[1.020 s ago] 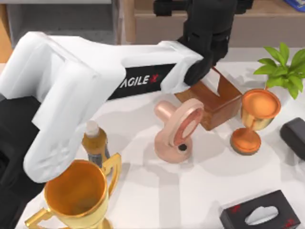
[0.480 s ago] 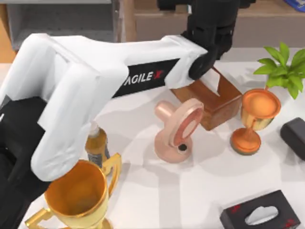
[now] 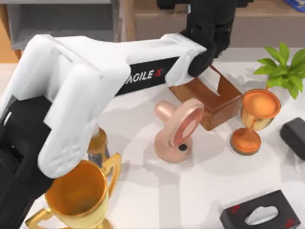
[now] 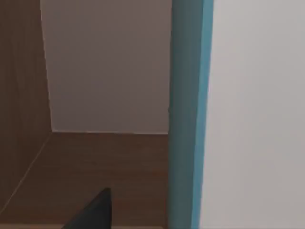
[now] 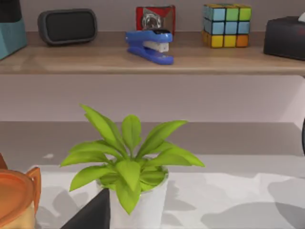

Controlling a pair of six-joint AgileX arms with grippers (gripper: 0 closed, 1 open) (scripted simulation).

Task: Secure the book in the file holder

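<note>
Left arm: reaches across the table [image 3: 200, 186] to the far edge, its gripper [image 3: 209, 28] above the brown tissue box [image 3: 209, 102].
Left jaws: cannot tell.
Book [image 4: 187, 114]: upright, edge-on, close before the left wrist camera, beside a grey wall [image 4: 107, 67] over a wooden floor [image 4: 95, 167].
File holder [image 3: 62, 21]: well left of the brown tissue box.
Right arm: parked, facing the potted plant [image 5: 128, 167].

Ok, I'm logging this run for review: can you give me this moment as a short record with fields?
left gripper: stretched to the table's far edge, beyond the brown box
book: upright, close to the left wrist camera, with a grey wall and brown floor behind it
file holder: far left corner, apart from the left gripper
right arm: idle, its camera facing the plant
task: not visibly done
</note>
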